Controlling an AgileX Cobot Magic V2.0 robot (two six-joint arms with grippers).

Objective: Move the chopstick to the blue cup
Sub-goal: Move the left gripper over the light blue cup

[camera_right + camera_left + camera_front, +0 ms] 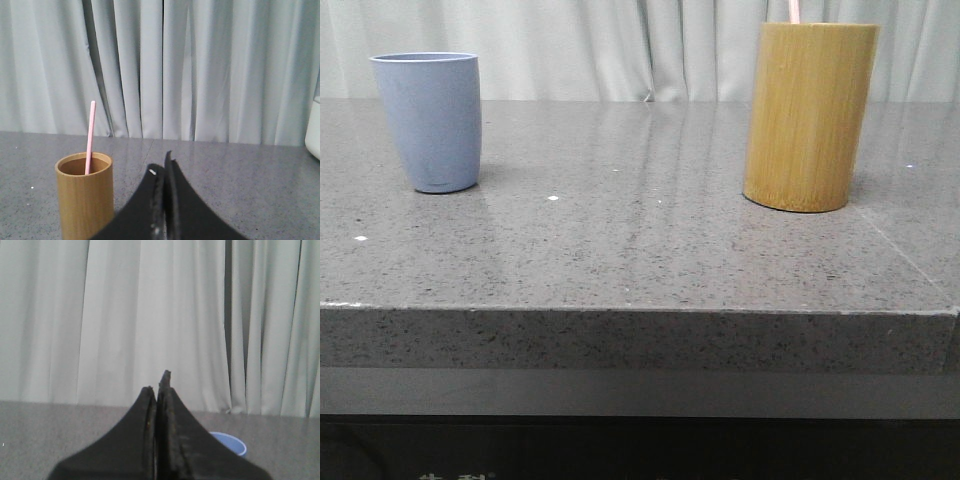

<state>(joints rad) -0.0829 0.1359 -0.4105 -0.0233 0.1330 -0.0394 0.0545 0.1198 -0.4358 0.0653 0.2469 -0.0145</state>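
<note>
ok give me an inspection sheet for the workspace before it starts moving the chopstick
surface: grey speckled stone table, a few small white specks on it
job's things: chopstick stands in the bamboo holder, leaning slightly, its top sticking out above the rim; blue cup stands upright on the left, apart from the holder; its inside cannot be seen
clutter: a white object at the edge of the right wrist view, cannot tell what it is
grippers: left gripper fingers closed together, holding nothing; right gripper the same
cables: nothing seen
surroundings: pale pleated curtain behind the table
</note>
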